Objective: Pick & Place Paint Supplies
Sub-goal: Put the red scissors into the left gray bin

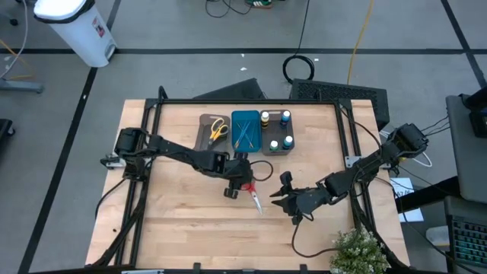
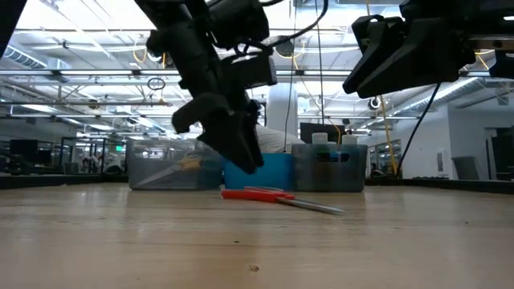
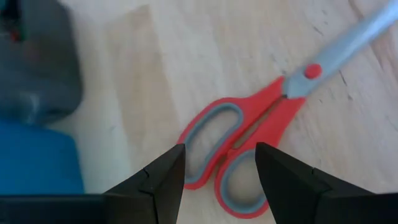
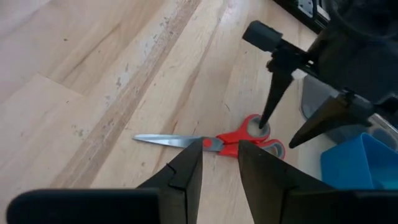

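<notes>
Red-handled scissors point(image 1: 253, 196) lie flat on the wooden table, blades pointing toward the near edge. My left gripper point(image 1: 239, 183) hovers just above their handle loops point(image 3: 214, 134), fingers open and pointing down on either side of the loops; in the low view point(image 2: 241, 156) a gap shows between the tips and the scissors point(image 2: 273, 195). My right gripper point(image 1: 283, 199) waits open just to the right, aimed at the scissors point(image 4: 233, 143). Yellow scissors point(image 1: 218, 129), thin sticks point(image 1: 245, 133) and small bottles point(image 1: 275, 129) sit in trays by the far edge.
Three trays stand in a row at the table's far edge: a grey one point(image 1: 204, 141), a blue one point(image 1: 236, 116) and a grey one point(image 1: 275, 152) holding bottles. A plant point(image 1: 358, 251) stands at the near right corner. Bare wood lies toward the near left.
</notes>
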`<state>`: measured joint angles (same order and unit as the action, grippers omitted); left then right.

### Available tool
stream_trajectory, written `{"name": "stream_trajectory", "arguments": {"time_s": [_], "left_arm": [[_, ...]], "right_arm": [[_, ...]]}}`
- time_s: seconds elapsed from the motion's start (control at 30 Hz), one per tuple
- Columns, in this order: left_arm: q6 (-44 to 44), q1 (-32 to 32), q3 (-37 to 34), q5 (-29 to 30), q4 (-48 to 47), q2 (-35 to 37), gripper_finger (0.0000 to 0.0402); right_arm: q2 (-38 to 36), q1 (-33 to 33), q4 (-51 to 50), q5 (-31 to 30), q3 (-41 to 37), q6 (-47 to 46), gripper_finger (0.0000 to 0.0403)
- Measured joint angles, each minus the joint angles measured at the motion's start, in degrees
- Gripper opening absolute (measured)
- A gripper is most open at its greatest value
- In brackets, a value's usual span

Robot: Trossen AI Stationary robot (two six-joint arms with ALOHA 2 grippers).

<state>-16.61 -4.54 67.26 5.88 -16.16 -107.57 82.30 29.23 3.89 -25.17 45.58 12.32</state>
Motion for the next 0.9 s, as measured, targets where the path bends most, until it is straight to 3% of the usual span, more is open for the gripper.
{"name": "stream_trajectory", "arguments": {"time_s": [0.2,0.4,0.53,0.9], "left_arm": [[-4.1,0.5,0.2,-3.2,0.8,-4.0,0.0204],[-1.3,1.3,0.4,-3.6,2.4,-7.8,0.0197],[1.2,2.2,0.4,-6.8,2.7,-8.7,0.0163],[13.0,1.5,0.1,-8.9,5.4,-9.1,0.0044]], "right_arm": [[0.0,0.0,0.3,0.0,0.0,-1.1,0.0095],[0.0,0.0,0.6,0.0,0.0,-1.0,0.0094],[0.0,0.0,0.7,0.0,0.0,-1.1,0.0096],[0.0,0.1,0.6,0.0,0.0,-1.1,0.0095]]}}
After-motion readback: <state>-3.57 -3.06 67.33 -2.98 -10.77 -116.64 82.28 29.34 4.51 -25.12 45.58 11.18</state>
